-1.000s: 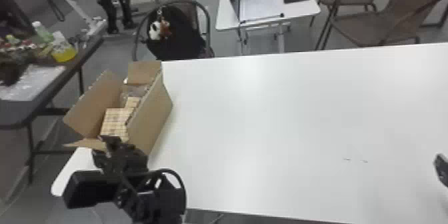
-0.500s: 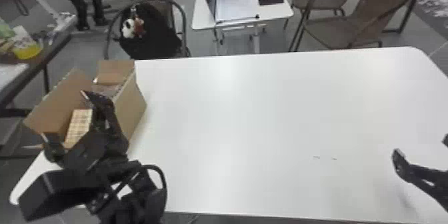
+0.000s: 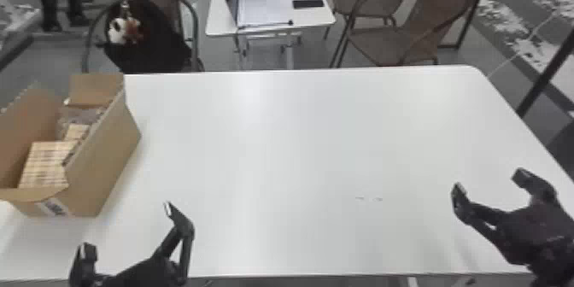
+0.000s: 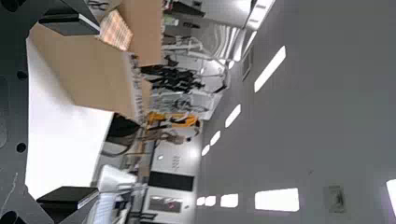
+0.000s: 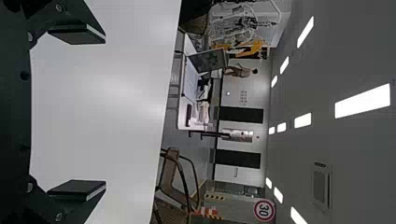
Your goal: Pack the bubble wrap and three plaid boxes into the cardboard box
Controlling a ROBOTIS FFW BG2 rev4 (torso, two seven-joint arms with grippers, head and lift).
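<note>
Since the packing looks all but done to us, the table (image 3: 277, 136) matters less than what stands at its left end: the open box (image 3: 109, 162), its long axis running away from us, the far end slanting slightly right. The left gripper (image 3: 128, 228) is clearly the nearer, just off the box's near right corner, so from its jaws the box lies forward and to the left. Those jaws are parted and empty. The right gripper (image 3: 490, 183) is over the table's right side, well apart from the box, its jaws also spread on nothing. Inside the box, we see one plaid box (image 3: 47, 162) at the near end, part of a second (image 3: 77, 132) beyond it, and the bubble wrap (image 3: 81, 115) towards the far end. We cannot make out a third. Any reach by our left arm must probably clear the right wall.
</note>
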